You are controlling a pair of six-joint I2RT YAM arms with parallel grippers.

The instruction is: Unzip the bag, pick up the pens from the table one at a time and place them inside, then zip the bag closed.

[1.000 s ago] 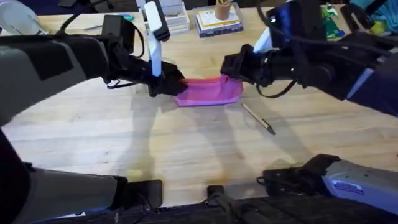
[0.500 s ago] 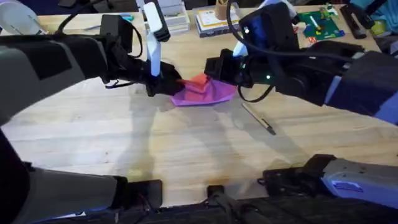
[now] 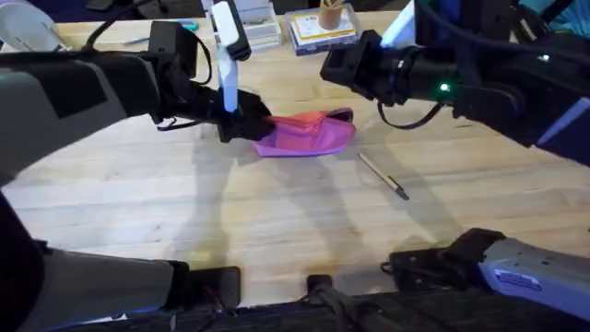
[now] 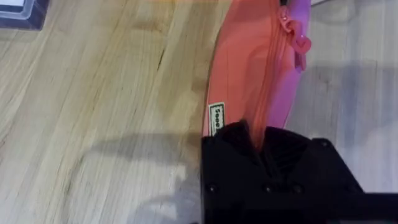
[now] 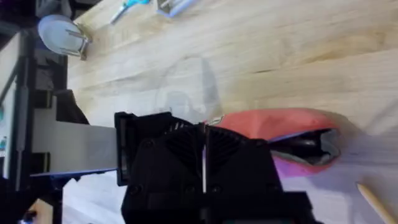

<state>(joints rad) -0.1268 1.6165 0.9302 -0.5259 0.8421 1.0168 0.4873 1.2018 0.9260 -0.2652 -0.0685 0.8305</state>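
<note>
The pink bag (image 3: 306, 136) lies on the table (image 3: 277, 212) at mid-back, its right end gaping a little. My left gripper (image 3: 245, 126) is shut on the bag's left end; in the left wrist view the fingers (image 4: 261, 155) pinch the fabric beside the zipper, and the pull tab (image 4: 300, 42) lies at the far end. My right gripper (image 3: 337, 66) hovers above and behind the bag's right end, fingers (image 5: 186, 162) pressed together with nothing seen between them. One thin tan pen (image 3: 383, 175) lies to the right of the bag in front; its end shows as the pen (image 5: 375, 202) in the right wrist view.
White trays and a clear plastic case with a cup (image 3: 323, 26) on it stand at the back edge, with blue-handled scissors (image 3: 187, 25) to their left and a green board (image 3: 479, 37) at the back right. A white round dish-like object (image 5: 61, 34) sits at the far left.
The right gripper slid left along the top of the bag, bunching it, then lifted off and drew back. The bag has settled flatter. The left gripper kept its hold.
</note>
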